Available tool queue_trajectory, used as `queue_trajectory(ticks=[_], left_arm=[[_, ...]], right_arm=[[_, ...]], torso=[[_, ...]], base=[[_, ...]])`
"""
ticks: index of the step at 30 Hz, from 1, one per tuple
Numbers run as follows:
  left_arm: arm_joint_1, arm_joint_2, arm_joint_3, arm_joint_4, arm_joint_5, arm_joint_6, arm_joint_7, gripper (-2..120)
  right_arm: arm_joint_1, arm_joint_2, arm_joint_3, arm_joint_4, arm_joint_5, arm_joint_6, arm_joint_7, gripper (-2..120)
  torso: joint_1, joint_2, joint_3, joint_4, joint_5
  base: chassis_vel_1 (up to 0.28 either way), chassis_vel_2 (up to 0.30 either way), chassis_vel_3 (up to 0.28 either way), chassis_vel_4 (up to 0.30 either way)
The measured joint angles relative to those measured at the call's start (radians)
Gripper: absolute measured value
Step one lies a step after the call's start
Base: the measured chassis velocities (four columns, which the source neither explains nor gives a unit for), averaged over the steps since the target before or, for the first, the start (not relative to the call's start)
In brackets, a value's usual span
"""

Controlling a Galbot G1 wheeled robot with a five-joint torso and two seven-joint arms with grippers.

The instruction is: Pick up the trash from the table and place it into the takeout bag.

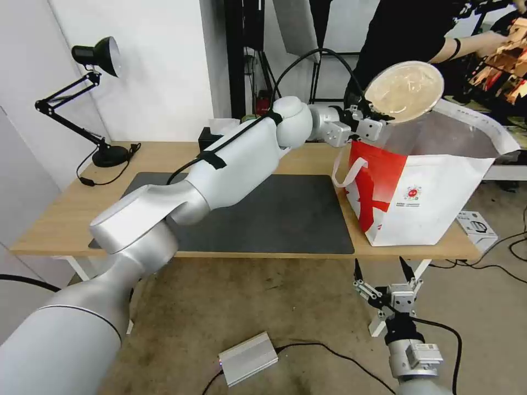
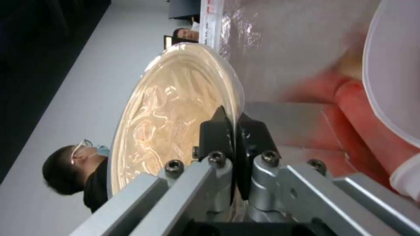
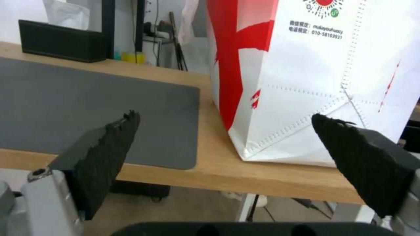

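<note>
My left gripper (image 1: 384, 117) is shut on the rim of the beige pulp bowl (image 1: 405, 90), held tilted on edge above the open mouth of the takeout bag (image 1: 433, 192). In the left wrist view the black fingers (image 2: 215, 131) pinch the bowl's (image 2: 170, 111) edge, with the bag's foil lining (image 2: 297, 49) just behind. Inside the bag lie a white round rim (image 2: 393, 75) and something red (image 2: 367, 131), both blurred. The bag stands at the right end of the table (image 1: 49, 219). My right gripper (image 1: 380, 264) hangs open just in front of the table's front edge, facing the bag (image 3: 306, 82).
A dark grey mat (image 1: 296, 214) covers the table's middle. A black desk lamp (image 1: 93, 60) stands at the back left, a black tissue box (image 1: 211, 136) at the back. On the floor lie a silver box (image 1: 248, 357) and cables. A person stands behind the bag.
</note>
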Motion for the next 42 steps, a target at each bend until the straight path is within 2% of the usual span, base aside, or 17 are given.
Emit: queue_trajectory(ticks=[14,26,34,42], left_arm=[[-0.003,-0.033,0.02,0.027,0.005,-0.012,-0.008,0],[0.013,-0.031,0.072,0.025,-0.123,-0.005,-0.065,0],[0.023,-0.03,0.09,0.015,-0.141,-0.005,-0.094,0],[0.025,-0.03,0.11,0.011,-0.148,-0.005,-0.096,0]], right_arm=[[0.003,0.004,-0.003,-0.004,0.001,0.0,0.0,100],[0.007,0.004,-0.002,-0.006,0.001,0.0,0.0,100],[0.007,0.006,-0.004,-0.007,0.001,0.0,0.0,100],[0.006,0.001,-0.001,-0.005,0.001,0.0,0.0,100]], torso=[[0.0,0.0,0.0,0.0,-0.0001],[0.0,0.0,0.0,-0.0001,-0.0001],[0.0,0.0,0.0,0.0,-0.0001],[0.0,0.0,0.0,-0.0001,-0.0001]], base=[[0.0,0.0,0.0,0.0],[0.0,0.0,0.0,0.0],[0.0,0.0,0.0,0.0],[0.0,0.0,0.0,0.0]])
